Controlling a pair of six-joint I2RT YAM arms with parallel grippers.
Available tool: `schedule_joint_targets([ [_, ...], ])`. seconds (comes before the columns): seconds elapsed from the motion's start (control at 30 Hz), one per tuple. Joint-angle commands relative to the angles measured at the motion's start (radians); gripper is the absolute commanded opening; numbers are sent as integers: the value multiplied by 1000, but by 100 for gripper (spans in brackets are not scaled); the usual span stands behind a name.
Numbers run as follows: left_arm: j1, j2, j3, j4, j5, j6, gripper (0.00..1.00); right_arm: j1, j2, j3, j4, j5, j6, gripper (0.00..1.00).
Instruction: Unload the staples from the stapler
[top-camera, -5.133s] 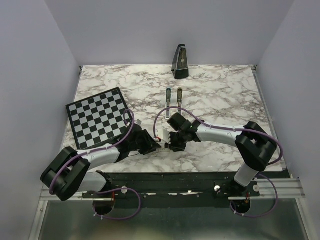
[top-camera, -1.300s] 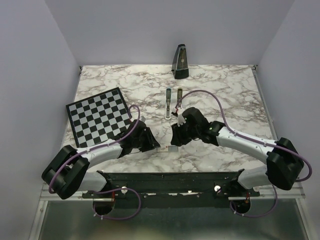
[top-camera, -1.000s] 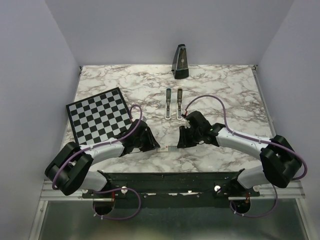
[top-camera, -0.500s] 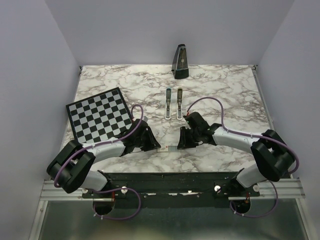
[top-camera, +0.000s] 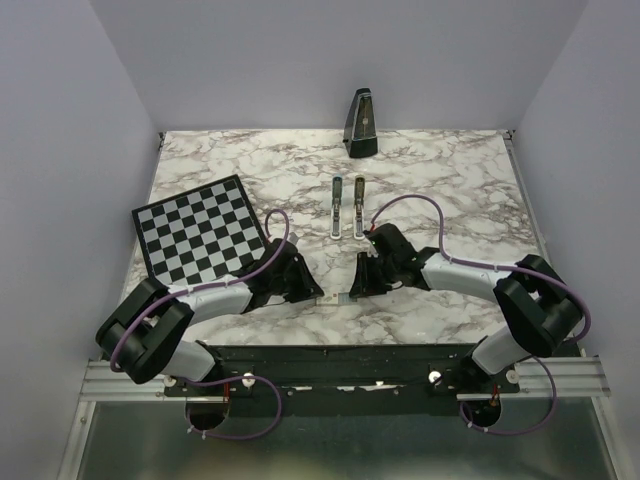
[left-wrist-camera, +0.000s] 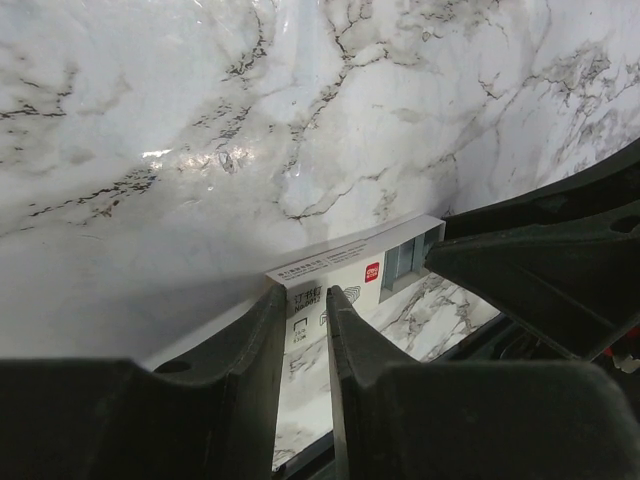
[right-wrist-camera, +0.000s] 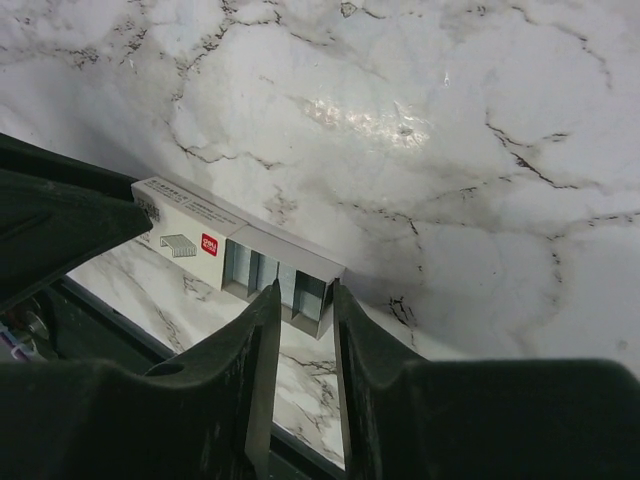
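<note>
Where the arm bases sit at the bottom of the overhead view, both arms reach inward and low to meet over the near strip of the marble tabletop, just below centre frame. The left fingers are set to a narrow gap and clamp the printed end of a small white staple box. The box lies flat on the tabletop, close to its near edge. The right fingers are likewise narrow and pinch the opposite end of the same box, where the inner tray stands partly out of the sleeve and exposes grey staple strips. In the overhead view the box spans the short gap between the two black finger assemblies. Beyond them, toward centre frame, the stapler lies on the tabletop as two narrow parallel bars with their insides facing up. It is apart from both arms and just above the right wrist in the frame. A chessboard lies flat at the left of the frame. A black pyramid metronome stands upright at the far edge, top centre.
</note>
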Motion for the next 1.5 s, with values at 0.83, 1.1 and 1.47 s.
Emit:
schedule_joint_targets([
  [0.83, -32, -16, -22, -4, 10, -37, 39, 2, -101, -95, 12, 38, 98, 38],
  [1.1, -57, 0, -34, 32, 15, -66, 36, 27, -70, -95, 57, 5, 115, 36],
  [1.47, -83, 38, -22, 66, 13, -78, 36, 65, -47, -81, 87, 30, 150, 34],
])
